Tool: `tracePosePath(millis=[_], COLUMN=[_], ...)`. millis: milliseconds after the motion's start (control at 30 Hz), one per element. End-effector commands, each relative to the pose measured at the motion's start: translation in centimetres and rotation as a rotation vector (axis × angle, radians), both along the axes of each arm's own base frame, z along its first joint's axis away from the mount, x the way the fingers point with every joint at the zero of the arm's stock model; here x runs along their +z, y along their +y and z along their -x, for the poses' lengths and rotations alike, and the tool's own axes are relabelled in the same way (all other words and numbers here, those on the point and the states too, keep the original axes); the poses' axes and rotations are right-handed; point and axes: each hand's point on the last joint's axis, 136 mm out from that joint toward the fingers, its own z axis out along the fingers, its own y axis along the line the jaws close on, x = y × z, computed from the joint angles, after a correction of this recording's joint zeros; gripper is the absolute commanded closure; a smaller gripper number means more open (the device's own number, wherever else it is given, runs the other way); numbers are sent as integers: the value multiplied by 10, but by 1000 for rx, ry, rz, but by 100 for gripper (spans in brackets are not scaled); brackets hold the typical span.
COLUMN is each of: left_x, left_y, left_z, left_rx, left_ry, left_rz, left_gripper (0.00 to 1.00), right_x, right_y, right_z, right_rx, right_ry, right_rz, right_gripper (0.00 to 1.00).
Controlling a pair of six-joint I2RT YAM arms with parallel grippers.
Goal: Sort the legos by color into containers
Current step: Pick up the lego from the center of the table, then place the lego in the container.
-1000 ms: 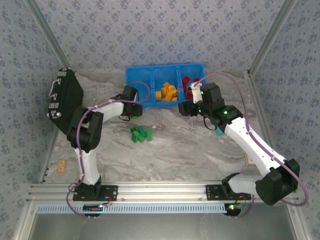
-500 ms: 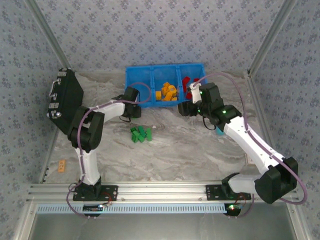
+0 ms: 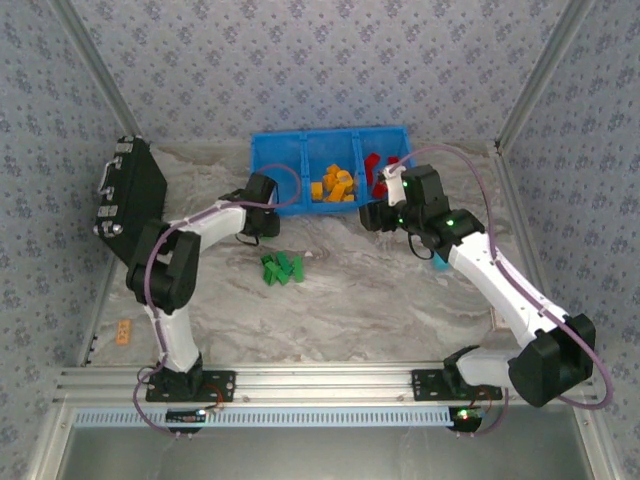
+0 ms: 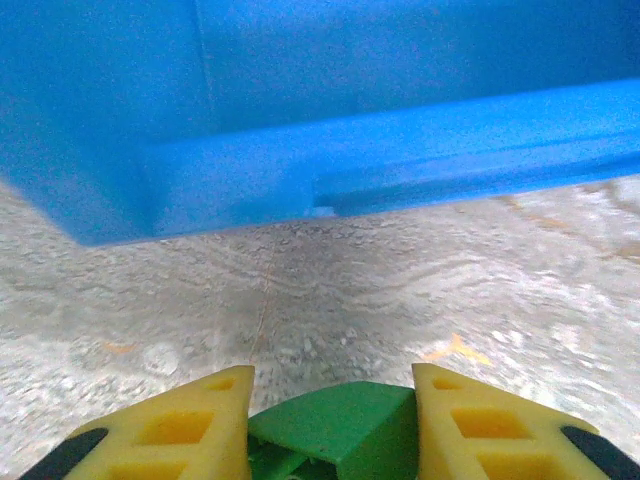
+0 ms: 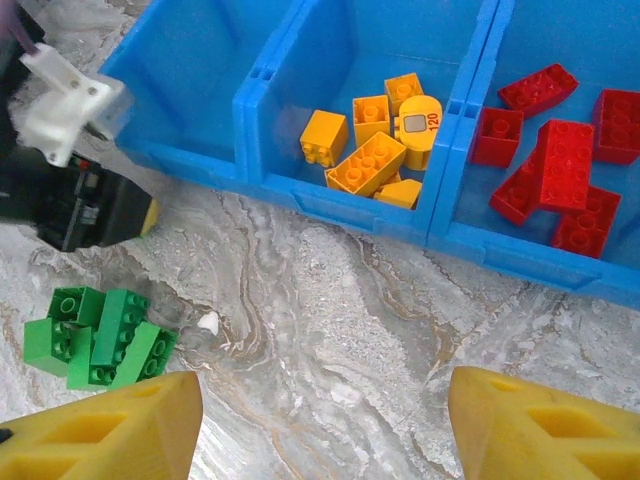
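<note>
The blue bin point(image 3: 285, 152) stands at the back of the table; its wall point(image 4: 300, 120) fills the top of the left wrist view. Its left compartment point(image 5: 190, 70) looks bare, orange-yellow legos point(image 5: 375, 150) lie in the middle one, and red legos point(image 5: 550, 170) lie in the right one. A pile of green legos point(image 3: 281, 267) rests on the marble, seen too as green legos point(image 5: 95, 338). My left gripper point(image 4: 330, 425) is shut on a green lego point(image 4: 340, 425), low before the bin's left front. My right gripper point(image 5: 320, 425) hangs open above bare marble.
A black case point(image 3: 128, 190) with metal corners leans at the left wall. A teal piece point(image 3: 440, 262) peeks out under the right arm. A small white chip point(image 5: 208, 322) lies near the green pile. An orange tag point(image 3: 124, 331) sits at the table's left edge.
The left arm's elbow has shifted a little to the left while its gripper stays at the bin's front. The right arm has barely moved.
</note>
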Motion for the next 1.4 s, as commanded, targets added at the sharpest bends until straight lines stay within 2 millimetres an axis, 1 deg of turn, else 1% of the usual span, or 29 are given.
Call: tracePosePath(millis=[0, 100, 200, 267, 333, 433, 533, 667, 700, 733, 800, 900, 1000, 1067, 1200, 1267, 1367], left_x=[70, 110, 138, 146, 147, 138, 117, 95, 87, 86, 74, 56, 39, 33, 27, 25, 26], left_y=[-8, -15, -24, -29, -32, -34, -34, -35, -35, -36, -37, -42, -45, -44, -42, -43, -44], left_z=[-16, -32, -54, -71, -88, -113, -134, -157, -161, -166, -174, -179, -178, -177, -174, -172, -170], left_rx=[-6, -19, -39, -50, -52, -44, -22, 14, 17, 17, 21, 15, 11, 12, 11, 7, -3], left_ry=[-136, -224, -300, -323, -330, -332, -314, -302, -290, -292, -271, -230, -194, -182, -168, -161, -158], left_rz=[48, 79, 91, 87, 86, 83, 100, 130, 129, 128, 118, 126, 122, 119, 112, 113, 119], left_gripper=[66, 66, 65, 65, 64, 64, 64, 64, 64, 64, 64, 59, 57, 56, 48, 44, 43], right_x=[3, -3, -11, -15, -22, -28, -34, -45, -48, -52, -61, -78, -92, -99, -113, -121, -134], right_y=[-4, -3, -2, 1, 7, 20, 37, 68, 77, 85, 101, 121, 139, 150, 169, 177, 185], right_z=[4, 7, 9, 9, 11, 16, 22, 31, 34, 36, 41, 46, 48, 52, 61, 65, 71], right_rx=[-3, -4, -11, -15, -12, 2, 26, 78, 97, 114, 142, 172, 193, 212, 256, 273, 287], right_ry=[-12, 2, 17, 16, 26, 30, 34, 53, 59, 66, 78, 89, 111, 124, 151, 168, 193], right_rz=[-5, -18, -24, -18, -6, 2, -15, -27, -31, -33, -29, -14, -15, -13, 9, 24, 52], right_gripper=[32, 32, 33, 33, 33, 33, 33, 33, 33, 33, 33, 33, 34, 34, 34, 34, 34])
